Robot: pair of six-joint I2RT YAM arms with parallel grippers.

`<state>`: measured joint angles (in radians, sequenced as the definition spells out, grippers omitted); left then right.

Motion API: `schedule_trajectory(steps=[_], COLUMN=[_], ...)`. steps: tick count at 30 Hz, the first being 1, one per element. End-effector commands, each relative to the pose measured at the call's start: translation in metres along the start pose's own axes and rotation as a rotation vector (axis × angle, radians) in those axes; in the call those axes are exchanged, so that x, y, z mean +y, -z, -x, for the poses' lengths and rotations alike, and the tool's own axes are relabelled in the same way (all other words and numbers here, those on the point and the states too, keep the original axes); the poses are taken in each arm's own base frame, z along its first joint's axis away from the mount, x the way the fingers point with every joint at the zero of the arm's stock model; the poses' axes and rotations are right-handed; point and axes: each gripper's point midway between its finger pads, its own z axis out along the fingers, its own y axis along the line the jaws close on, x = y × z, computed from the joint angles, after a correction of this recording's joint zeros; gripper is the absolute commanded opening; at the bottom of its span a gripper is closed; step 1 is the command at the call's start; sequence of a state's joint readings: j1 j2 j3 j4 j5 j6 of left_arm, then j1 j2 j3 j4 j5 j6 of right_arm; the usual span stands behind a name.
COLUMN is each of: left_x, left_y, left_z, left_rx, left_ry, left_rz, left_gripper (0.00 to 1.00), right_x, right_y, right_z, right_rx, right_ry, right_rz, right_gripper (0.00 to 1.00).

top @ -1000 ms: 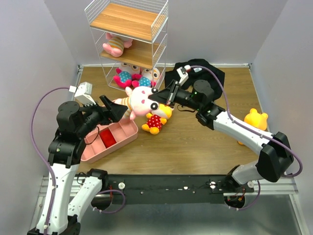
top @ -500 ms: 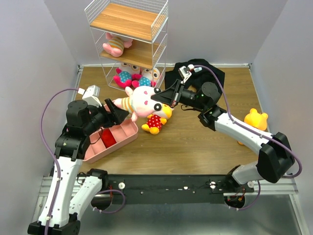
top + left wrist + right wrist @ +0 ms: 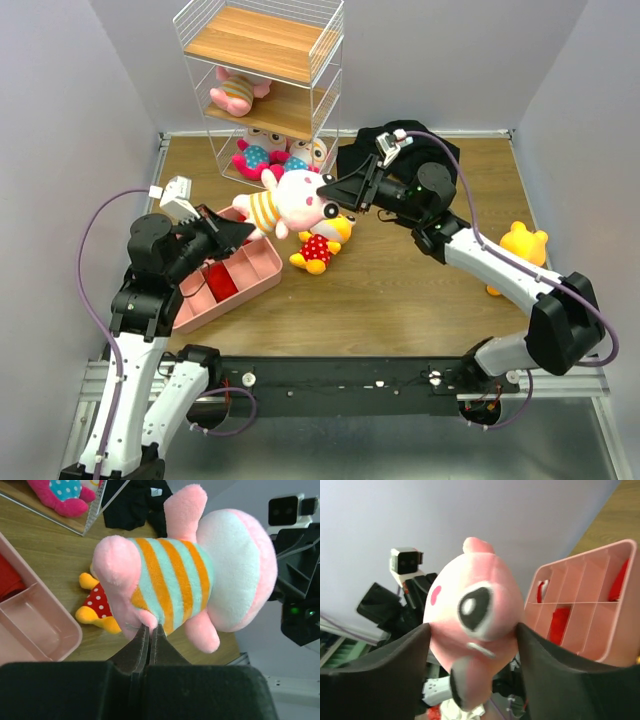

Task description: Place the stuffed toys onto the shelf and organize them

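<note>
A pink stuffed toy in an orange and mint striped shirt [image 3: 285, 205] hangs in the air between my two grippers. My left gripper [image 3: 150, 627] is shut on its lower leg [image 3: 120, 575], pinching the plush between the fingertips. My right gripper [image 3: 472, 626] stands open, its fingers [image 3: 395, 670] flanking the toy's head [image 3: 472, 610]. The shelf [image 3: 262, 45] stands at the back left. One pink striped toy [image 3: 232, 93] lies on its middle board and two toys [image 3: 255, 155] sit on the bottom one. A yellow toy in red polka dots [image 3: 318, 245] lies on the table below the held one.
A pink compartment tray [image 3: 250, 275] sits under my left arm, with red items inside. A black cloth [image 3: 420, 150] lies at the back behind my right arm. A yellow plush [image 3: 522, 245] sits near the right wall.
My left gripper reached the striped toy and shut on its leg. My right gripper, shut on the toy before, has opened around its head. The toy shifted slightly right.
</note>
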<state>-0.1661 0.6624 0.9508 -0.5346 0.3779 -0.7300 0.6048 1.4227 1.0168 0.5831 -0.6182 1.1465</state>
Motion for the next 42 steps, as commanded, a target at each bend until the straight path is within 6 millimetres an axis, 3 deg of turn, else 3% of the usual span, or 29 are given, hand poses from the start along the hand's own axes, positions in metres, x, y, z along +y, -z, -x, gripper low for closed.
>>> schedule_trajectory(steps=[1, 3, 5, 6, 12, 15, 16, 20, 33, 42], left_x=[-0.011, -0.008, 0.001, 0.004, 0.018, 0.023, 0.021, 0.009, -0.011, -0.012], left_y=[-0.002, -0.002, -0.001, -0.003, -0.012, -0.018, -0.023, -0.029, -0.043, -0.076], left_z=[0.021, 0.027, 0.04, 0.044, 0.08, 0.097, 0.103, 0.122, 0.165, 0.175], left_rx=[-0.096, -0.126, -0.201, -0.226, -0.384, -0.456, -0.468, -0.525, -0.657, -0.661], left_ry=[0.144, 0.194, 0.231, 0.272, 0.37, 0.408, 0.41, 0.431, 0.423, 0.416], left_rz=[-0.016, 0.017, 0.068, 0.081, 0.16, 0.177, 0.164, 0.096, -0.034, -0.064], left_gripper=[0.0, 0.0, 0.0, 0.0, 0.0, 0.0, 0.0, 0.0, 0.0, 0.0], right_x=[0.011, 0.008, -0.004, 0.002, -0.018, -0.01, 0.002, 0.005, 0.022, 0.027], right_y=[0.012, 0.023, 0.033, 0.042, 0.094, 0.118, 0.127, 0.15, 0.175, 0.179], right_z=[0.013, 0.016, 0.016, 0.016, 0.022, 0.021, 0.023, 0.019, 0.017, 0.018], right_rx=[-0.032, -0.059, -0.079, -0.098, -0.232, -0.281, -0.312, -0.35, -0.409, -0.427], right_ry=[0.08, 0.086, 0.101, 0.119, 0.188, 0.237, 0.26, 0.298, 0.35, 0.36], right_rz=[-0.064, -0.129, -0.208, -0.221, -0.457, -0.485, -0.468, -0.491, -0.48, -0.471], right_gripper=[0.86, 0.96, 0.99, 1.0, 1.0, 1.0, 1.0, 1.0, 1.0, 1.0])
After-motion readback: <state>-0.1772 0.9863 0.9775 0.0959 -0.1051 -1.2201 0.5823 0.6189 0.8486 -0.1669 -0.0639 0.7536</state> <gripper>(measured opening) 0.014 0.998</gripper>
